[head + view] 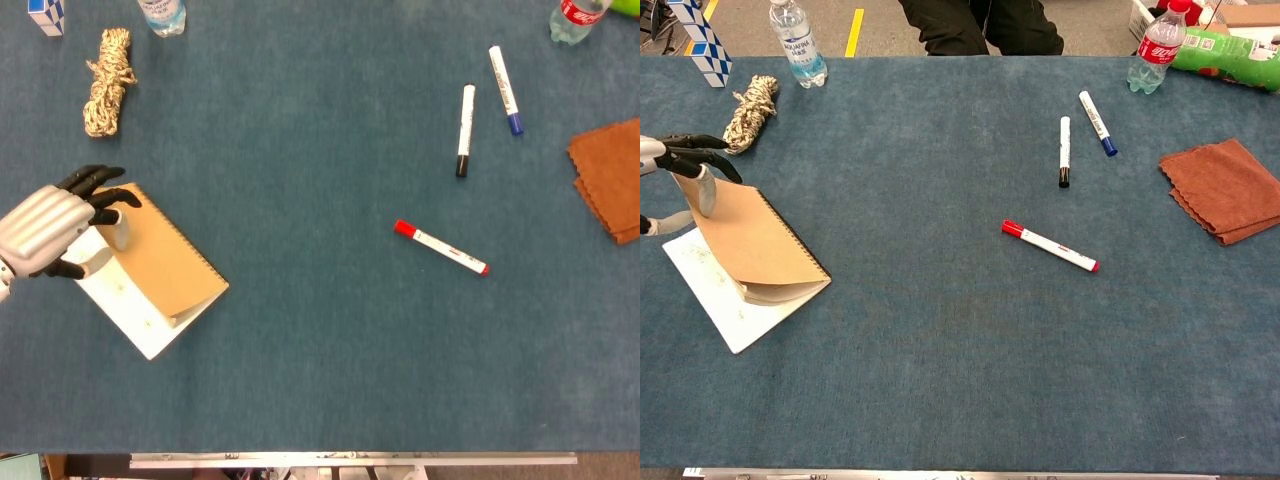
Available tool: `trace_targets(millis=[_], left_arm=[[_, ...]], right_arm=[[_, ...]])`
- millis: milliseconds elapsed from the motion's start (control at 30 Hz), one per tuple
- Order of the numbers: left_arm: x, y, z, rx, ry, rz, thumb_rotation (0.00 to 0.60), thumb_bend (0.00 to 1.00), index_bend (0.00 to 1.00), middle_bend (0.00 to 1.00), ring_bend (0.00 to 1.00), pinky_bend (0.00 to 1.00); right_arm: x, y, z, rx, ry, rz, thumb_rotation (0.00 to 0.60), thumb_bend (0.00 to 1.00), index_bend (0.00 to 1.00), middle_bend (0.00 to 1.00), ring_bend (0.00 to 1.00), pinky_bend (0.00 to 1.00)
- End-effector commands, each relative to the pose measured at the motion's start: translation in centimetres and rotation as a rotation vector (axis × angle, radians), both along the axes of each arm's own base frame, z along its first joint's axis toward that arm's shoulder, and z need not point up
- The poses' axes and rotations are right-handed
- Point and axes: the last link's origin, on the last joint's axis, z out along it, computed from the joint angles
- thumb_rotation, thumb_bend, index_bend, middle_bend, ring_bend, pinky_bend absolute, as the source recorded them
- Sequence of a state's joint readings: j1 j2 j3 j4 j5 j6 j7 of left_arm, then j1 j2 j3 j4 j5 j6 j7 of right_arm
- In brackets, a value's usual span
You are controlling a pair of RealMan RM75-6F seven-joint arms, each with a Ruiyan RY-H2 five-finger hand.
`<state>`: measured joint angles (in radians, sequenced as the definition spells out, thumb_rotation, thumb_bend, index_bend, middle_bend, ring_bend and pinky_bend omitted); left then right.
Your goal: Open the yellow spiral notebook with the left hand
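The yellow spiral notebook (160, 270) lies near the table's left edge. Its cover (755, 240) is lifted and tilted up, and white pages (725, 300) show beneath it. My left hand (50, 230) pinches the far corner of the cover between thumb and fingers. The chest view shows only part of that hand at the frame's left edge, on top of the raised cover. My right hand appears in neither view.
A coiled rope (107, 80), a water bottle (798, 42) and a blue-white cube (698, 40) sit at the back left. Two markers (466, 130) (505, 76) lie back right, a red-capped marker (440, 247) mid-table, a brown cloth (1225, 188) at the right edge.
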<state>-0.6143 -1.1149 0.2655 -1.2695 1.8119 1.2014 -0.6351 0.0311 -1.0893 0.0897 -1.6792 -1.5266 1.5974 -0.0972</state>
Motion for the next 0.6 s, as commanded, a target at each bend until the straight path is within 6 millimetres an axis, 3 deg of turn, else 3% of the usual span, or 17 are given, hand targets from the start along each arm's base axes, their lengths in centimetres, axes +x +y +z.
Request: trace_targets(millis=[33, 300, 600], left_arm=[[2.1, 0.4, -0.1, -0.026, 0.028, -0.074, 0.600, 0.43, 0.68, 0.24, 0.00, 0.03], [7.7, 2.3, -3.1, -0.122, 0.107, -0.226, 0.600, 0.43, 0.67, 0.22, 0.00, 0.03], [12.2, 4.7, -6.1, -0.187, 0.158, -0.232, 0.600, 0.44, 0.67, 0.22, 0.00, 0.03]], right_arm=[[-0.1, 0.2, -0.1, -0.002, -0.005, -0.001, 0.600, 0.11, 0.32, 0.33, 0.24, 0.31], [-1.1, 0.9, 0.0, -0.018, -0.019, -0.018, 0.600, 0.11, 0.32, 0.33, 0.24, 0.31], [-2.4, 1.6, 0.5, -0.027, -0.029, -0.046, 0.600, 0.11, 0.32, 0.33, 0.24, 0.31]])
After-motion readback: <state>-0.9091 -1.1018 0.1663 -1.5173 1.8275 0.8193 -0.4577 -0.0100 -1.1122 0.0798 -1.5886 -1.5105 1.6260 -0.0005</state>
